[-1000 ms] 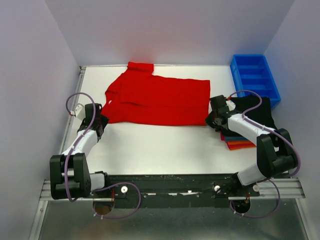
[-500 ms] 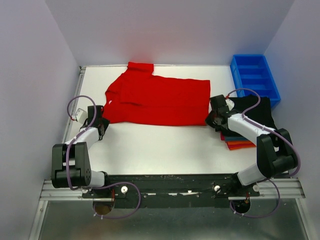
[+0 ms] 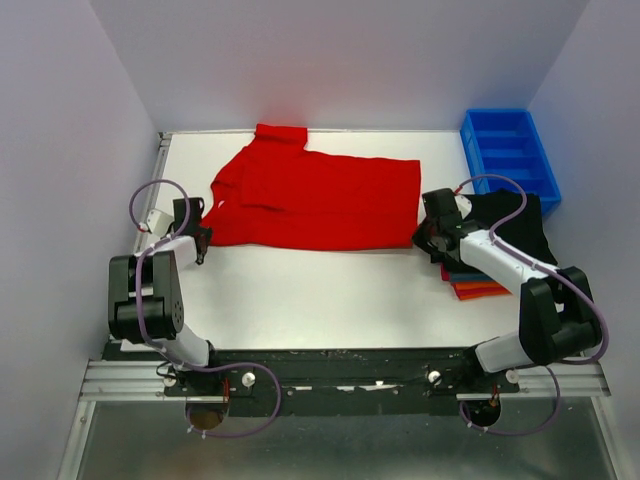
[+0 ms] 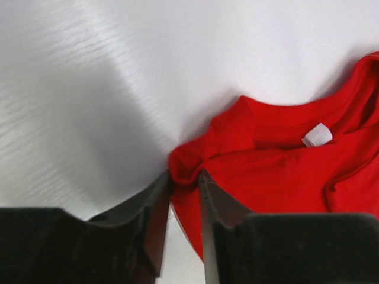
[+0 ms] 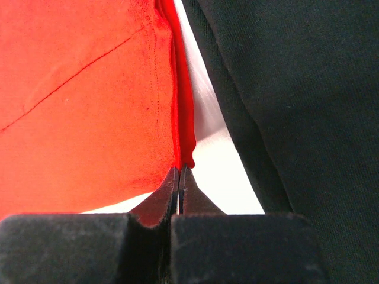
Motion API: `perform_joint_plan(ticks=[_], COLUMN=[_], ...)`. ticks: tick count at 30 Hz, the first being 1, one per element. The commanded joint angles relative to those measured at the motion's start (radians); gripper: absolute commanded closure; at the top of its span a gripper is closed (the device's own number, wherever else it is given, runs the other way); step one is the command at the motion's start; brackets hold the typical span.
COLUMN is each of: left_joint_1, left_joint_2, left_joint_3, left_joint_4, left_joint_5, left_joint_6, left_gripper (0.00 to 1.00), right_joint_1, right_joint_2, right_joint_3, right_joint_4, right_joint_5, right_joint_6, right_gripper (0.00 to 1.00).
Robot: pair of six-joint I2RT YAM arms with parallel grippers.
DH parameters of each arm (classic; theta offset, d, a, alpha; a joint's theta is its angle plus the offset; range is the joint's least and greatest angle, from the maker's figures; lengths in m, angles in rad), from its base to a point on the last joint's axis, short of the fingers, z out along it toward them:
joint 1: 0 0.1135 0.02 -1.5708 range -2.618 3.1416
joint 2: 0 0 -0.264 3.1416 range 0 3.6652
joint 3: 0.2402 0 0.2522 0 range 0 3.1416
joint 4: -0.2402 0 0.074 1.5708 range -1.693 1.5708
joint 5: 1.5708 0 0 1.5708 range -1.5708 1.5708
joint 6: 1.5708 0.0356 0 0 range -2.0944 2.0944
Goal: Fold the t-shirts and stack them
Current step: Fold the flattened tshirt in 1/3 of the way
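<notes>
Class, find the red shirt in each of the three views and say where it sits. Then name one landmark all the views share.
Top external: red shirt spread flat across the far middle of the table.
Left wrist: red shirt at lower right, a bunched corner between the fingers of the left gripper.
Right wrist: red shirt fills the left half, hem pinched by the right gripper.
Shared landmark: the white table beside the shirt in all three.

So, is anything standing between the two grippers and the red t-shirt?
Nothing visible does. The left gripper has a bunched edge of the red t-shirt between its fingertips. The right gripper is closed on the shirt's hem corner, next to the black folded shirt.
</notes>
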Motion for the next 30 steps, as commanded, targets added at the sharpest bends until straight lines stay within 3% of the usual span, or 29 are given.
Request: perform_joint_plan(ticks=[1,3,4,8,13,19,27,30], left_joint_1=[0.036,0.05,0.056,0.065,0.065,0.061,0.059,0.059], left_joint_2=[0.14,0.182,0.188,0.092,-0.043,-0.221,-0.264,-0.235], left_joint_3=[0.05,0.073,0.067,-0.005,0.035,-0.036,-0.059,0.04], left_joint_4=[0.03,0.053,0.079,0.18,0.036,-0.03,-0.044,-0.067], left_joint_5=[0.103,0.147,0.164,0.175,0.079,0.004,0.016,0.036], left_joint_6=[-0.011,-0.007,-0.004,0.022,0.085,0.119,0.14,0.143], left_gripper=[0.74,0.97,1.0,1.0,1.0,1.0,1.0,1.0], right_joint_1=[0.003,0.003,0.003,0.001,0.001,0.001,0.001,-0.015], right_joint_2=[-0.028,-0.031,-0.032,-0.042,-0.031,-0.032,0.003,0.033], right_joint_3=[-0.025,-0.019,-0.015,-0.011,0.001,0.013,0.027,0.126], right_joint_4=[0.025,0.025,0.02,0.014,0.008,-0.013,-0.023,-0.062], right_joint_5=[0.016,0.014,0.013,0.02,0.014,-0.01,-0.056,-0.064], right_joint_6=[-0.001,-0.004,-0.005,-0.013,-0.019,-0.025,-0.039,-0.077], right_gripper=[0.99,0.99,0.99,0.99,0.99,0.99,0.99,0.99])
